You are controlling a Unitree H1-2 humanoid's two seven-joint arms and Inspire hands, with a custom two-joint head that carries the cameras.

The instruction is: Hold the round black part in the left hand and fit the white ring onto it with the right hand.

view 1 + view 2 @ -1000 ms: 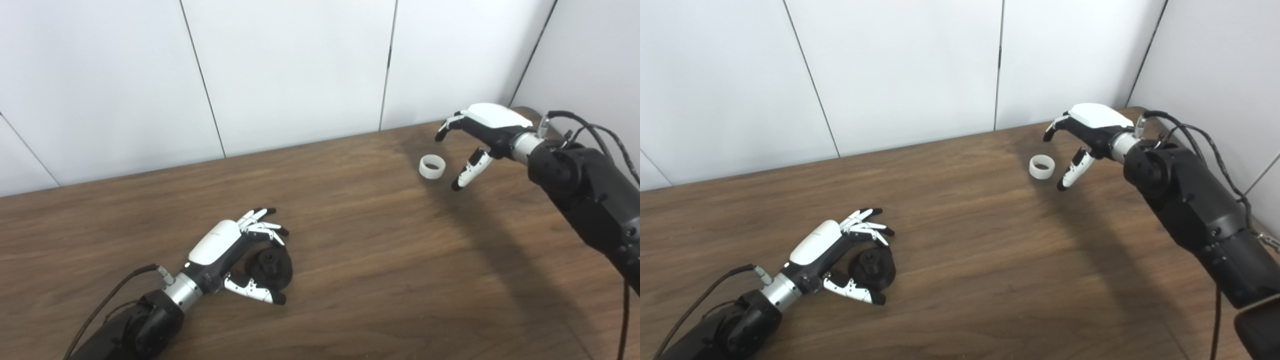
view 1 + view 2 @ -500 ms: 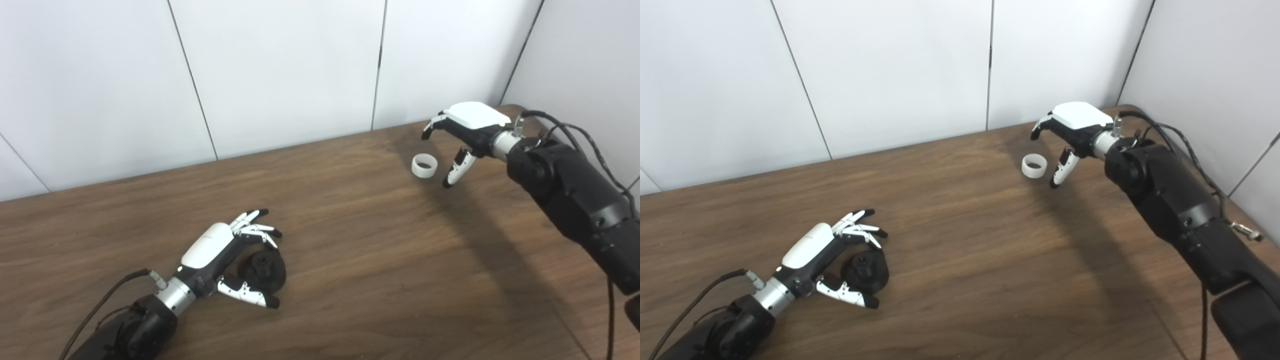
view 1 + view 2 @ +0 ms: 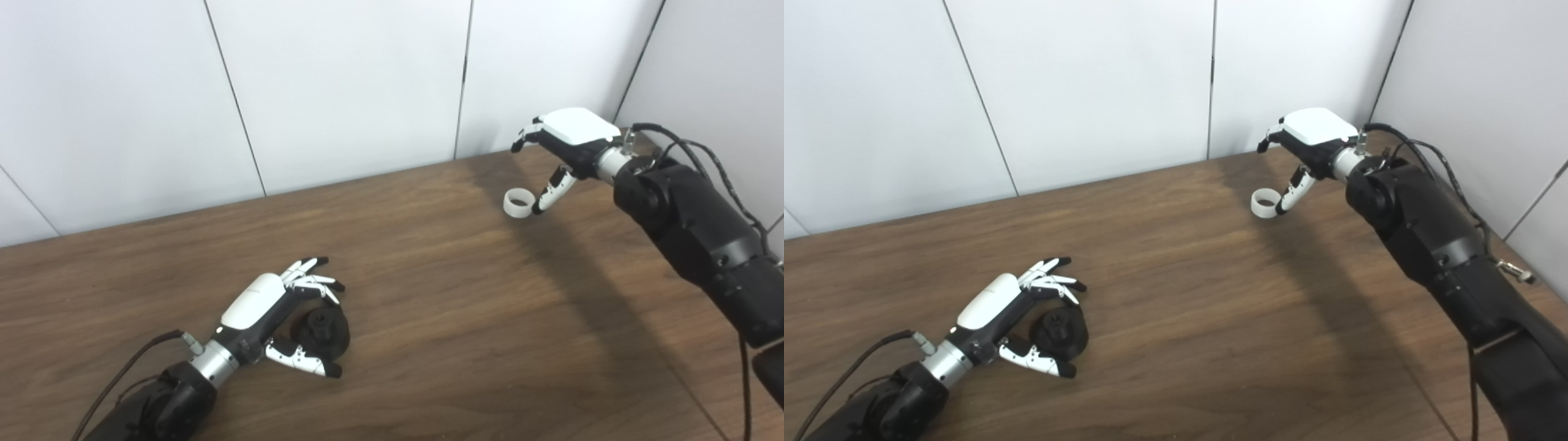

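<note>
White ring (image 3: 519,203) at the far right of the table (image 3: 429,294), thumb of the right hand (image 3: 566,150) touching its rim.
It looks light, stiff and smooth, best pinched across its wall; fingers spread, nothing held. Near left, the left hand (image 3: 269,309) cups loosely around the black part (image 3: 321,327), fingers apart.

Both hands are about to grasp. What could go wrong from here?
1. The right robot hand has only its thumb at the ring, the other fingers spread above it. A one-sided push could slide or roll the ring across the table instead of gripping it.
2. The left robot hand curls around the black part without clearly clamping it, so lifting now might leave the part behind.
</note>
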